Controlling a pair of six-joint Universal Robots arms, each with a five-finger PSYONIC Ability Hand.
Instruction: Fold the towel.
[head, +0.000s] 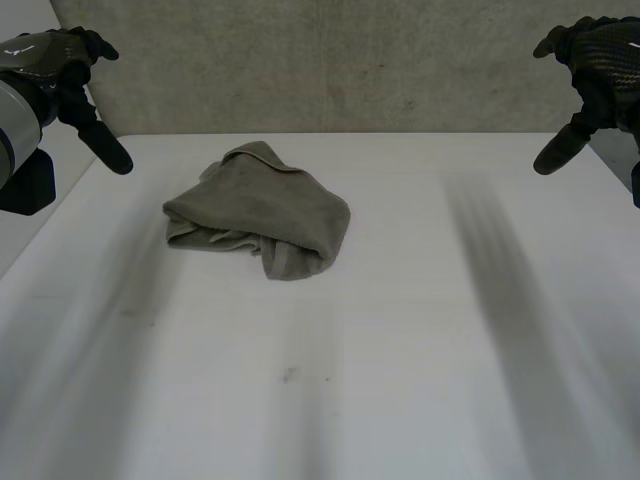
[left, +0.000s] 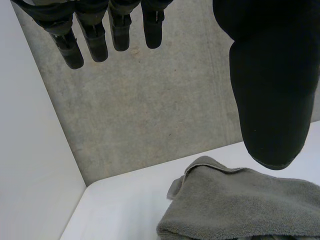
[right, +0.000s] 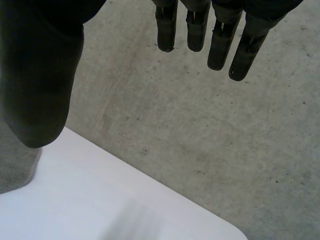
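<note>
Crumpled grey-green terry towel (head: 258, 210) lies bunched on white table (head: 420, 360), left of frame centre. Black left hand (head: 60, 70) hangs in upper left corner, fingers straight, released, grasping nothing. Black right hand (head: 595, 65) hangs in upper right corner, fingers likewise released, empty. Both well apart from towel.

Left hand (head: 55, 62) raised high at the far left, empty: fingers (left: 95, 42) straight, slightly spread; thumb (left: 270, 100) extended, well apart from them. Grey left arm (head: 15, 125) just behind it. Right hand (head: 600, 50) raised at the far right, mirrored pose: its fingers (right: 197, 30) straight, its thumb (right: 40, 85) out, empty. Hands well apart
</note>
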